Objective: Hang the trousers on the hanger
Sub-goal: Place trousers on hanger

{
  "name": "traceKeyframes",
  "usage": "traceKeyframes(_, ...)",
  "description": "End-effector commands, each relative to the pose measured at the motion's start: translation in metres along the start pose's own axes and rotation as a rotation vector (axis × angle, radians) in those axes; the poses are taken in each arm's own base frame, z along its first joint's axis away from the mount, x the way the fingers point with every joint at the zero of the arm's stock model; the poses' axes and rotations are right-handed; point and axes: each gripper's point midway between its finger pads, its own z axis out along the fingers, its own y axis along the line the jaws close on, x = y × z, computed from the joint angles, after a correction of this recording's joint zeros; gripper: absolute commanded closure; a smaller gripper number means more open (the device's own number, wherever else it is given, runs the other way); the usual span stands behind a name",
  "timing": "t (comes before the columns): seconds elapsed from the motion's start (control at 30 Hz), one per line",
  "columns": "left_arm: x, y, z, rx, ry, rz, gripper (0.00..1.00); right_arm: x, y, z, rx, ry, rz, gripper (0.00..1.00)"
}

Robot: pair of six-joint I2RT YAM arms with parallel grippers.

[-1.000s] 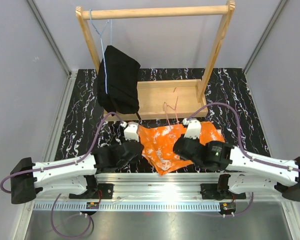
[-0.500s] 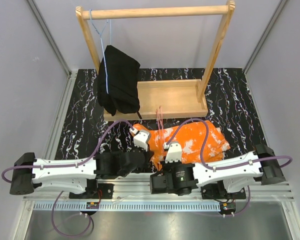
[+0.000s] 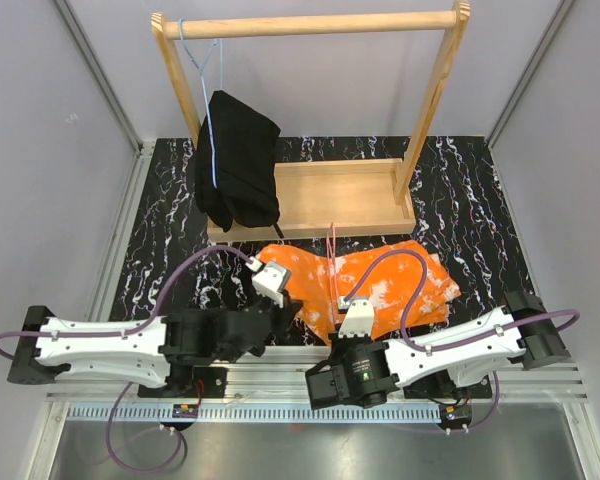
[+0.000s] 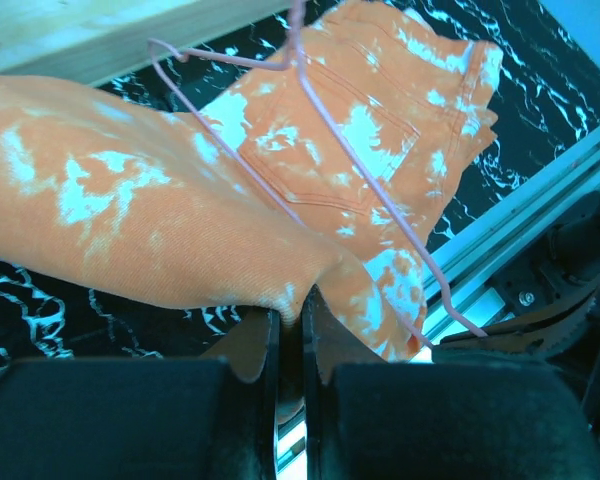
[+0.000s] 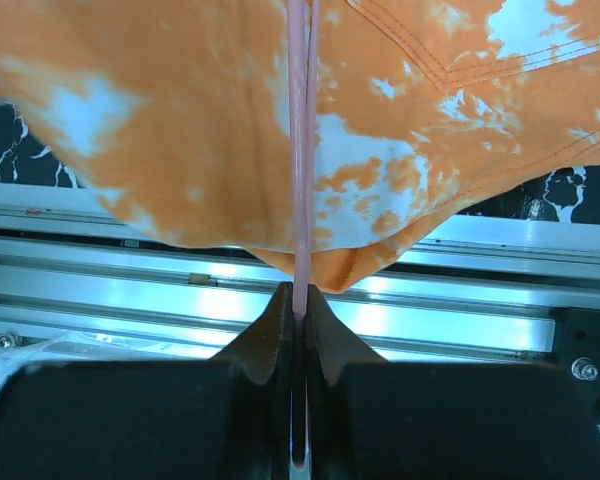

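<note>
LEFT TO RIGHT: The black garment (image 3: pixel 235 170) hangs on its light-blue hanger (image 3: pixel 212 120) at the left end of the wooden rack (image 3: pixel 310 24). Nearer me, my left hand (image 3: pixel 290 314) is pressed together on a fold of the trousers (image 3: pixel 405 275), close to the near edge of the surface (image 3: pixel 480 180).

Over the past second my right hand has drawn back toward that edge and my left has risen. The orange cloth has spread a little wider across the near middle. The hanger (image 3: pixel 334 262) now lies over the cloth, hook toward the rack's base, its near end pinched in my right hand (image 3: pixel 340 312) (my wrist view shows the wire running straight into closed fingers).

As I read it, wire and cloth are lined up, but the trousers are not yet draped through the hanger.

Room is tight at the front, where the metal rail (image 5: pixel 100 265) sits just behind both hands. The surface shows bare toward the right edge and far right corner, and the rack's bar is free to the right of the black garment.
</note>
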Motion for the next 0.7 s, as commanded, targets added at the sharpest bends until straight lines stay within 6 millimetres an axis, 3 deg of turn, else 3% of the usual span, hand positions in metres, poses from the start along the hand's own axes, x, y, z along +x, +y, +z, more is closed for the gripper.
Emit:
traceKeyframes(0.0, -0.048, 0.017, -0.022, -0.052, -0.139, -0.073, 1.00, -0.009, 0.005, 0.001, -0.004, -0.065, 0.034, 1.00)
traceKeyframes(0.13, -0.041, 0.039, -0.035, -0.070, -0.146, -0.066, 1.00, -0.007, 0.013, 0.002, -0.024, -0.073, 0.031, 1.00)
traceKeyframes(0.33, -0.039, 0.048, -0.044, -0.054, -0.144, -0.042, 1.00, -0.006, 0.020, 0.004, -0.039, -0.079, 0.039, 1.00)
traceKeyframes(0.43, -0.037, 0.032, -0.039, 0.018, -0.145, -0.018, 1.00, -0.006, 0.020, 0.005, -0.039, -0.082, 0.040, 1.00)
traceKeyframes(0.67, -0.029, -0.028, -0.005, 0.173, -0.129, 0.046, 1.00, -0.008, 0.021, 0.003, -0.124, -0.075, 0.069, 1.00)
